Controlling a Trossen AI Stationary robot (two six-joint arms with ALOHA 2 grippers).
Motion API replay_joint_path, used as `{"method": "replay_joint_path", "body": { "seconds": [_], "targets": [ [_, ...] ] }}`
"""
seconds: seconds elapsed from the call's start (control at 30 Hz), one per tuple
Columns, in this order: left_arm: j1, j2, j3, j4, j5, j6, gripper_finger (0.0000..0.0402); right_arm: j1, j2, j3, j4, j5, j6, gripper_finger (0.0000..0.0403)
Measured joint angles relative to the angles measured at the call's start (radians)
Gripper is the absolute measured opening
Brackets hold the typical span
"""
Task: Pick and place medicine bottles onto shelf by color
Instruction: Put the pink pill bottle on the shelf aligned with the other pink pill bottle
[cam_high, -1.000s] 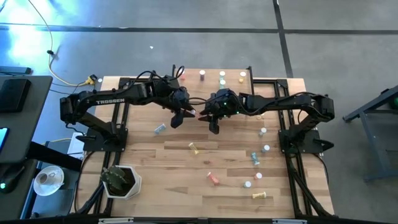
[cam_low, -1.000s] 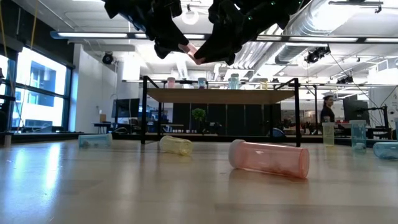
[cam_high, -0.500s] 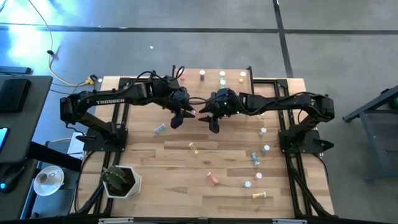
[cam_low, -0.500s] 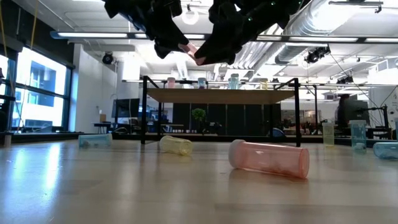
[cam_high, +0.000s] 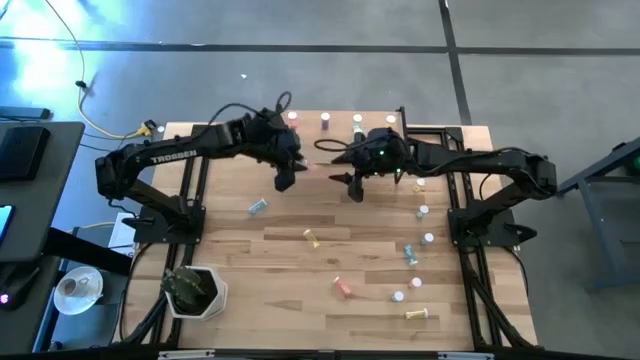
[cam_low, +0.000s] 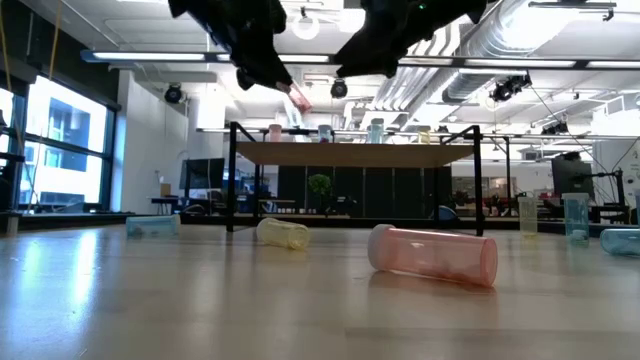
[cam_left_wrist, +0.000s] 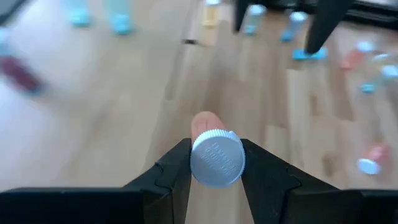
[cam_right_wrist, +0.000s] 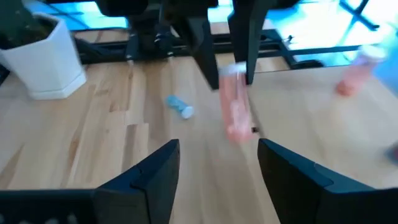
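Left gripper (cam_left_wrist: 214, 171) has it: a pink bottle (cam_left_wrist: 208, 134) pinched between both fingers, white cap facing the wrist camera, body pointing away. From above, the left gripper (cam_high: 285, 172) hangs over the far half of the table, toward eleven o'clock from the table's middle, just short of the shelf (cam_high: 375, 127). At table level the pink bottle (cam_low: 297, 98) sits tilted in the air, higher than the shelf (cam_low: 350, 153) board behind it.

The right gripper (cam_high: 356, 180) floats near the table's middle at about twelve o'clock, apart from the left one. Its fingers (cam_right_wrist: 152, 180) are spread wide with nothing between them, and ahead of them the pink bottle (cam_right_wrist: 235, 102) shows, clamped in the other arm's fingers.

On the shelf, bottles stand upright in a row, a pink one (cam_high: 325, 121) and a green one (cam_high: 357, 120) among them. Down on the tabletop (cam_high: 250, 260), bottles lie scattered: a blue one (cam_high: 257, 207) at nine o'clock, a yellow one (cam_high: 311, 238) near centre, a red one (cam_high: 342, 287) at six, more toward four. A potted plant (cam_high: 192, 288) sits at eight o'clock.
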Motion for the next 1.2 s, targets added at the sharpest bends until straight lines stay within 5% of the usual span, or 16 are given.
{"method": "replay_joint_path", "body": {
  "seconds": [0.37, 1.2],
  "targets": [
    [0.135, 0.000, 0.220, -0.237, -0.213, 0.047, 0.0113, -0.012, -0.037, 0.000, -0.064, 0.028, -0.008, 0.0209],
    [0.251, 0.025, 0.555, -0.428, -0.186, -0.021, 0.0113, -0.012, -0.035, 0.000, -0.082, 0.029, -0.005, 0.0209]
  ]
}}
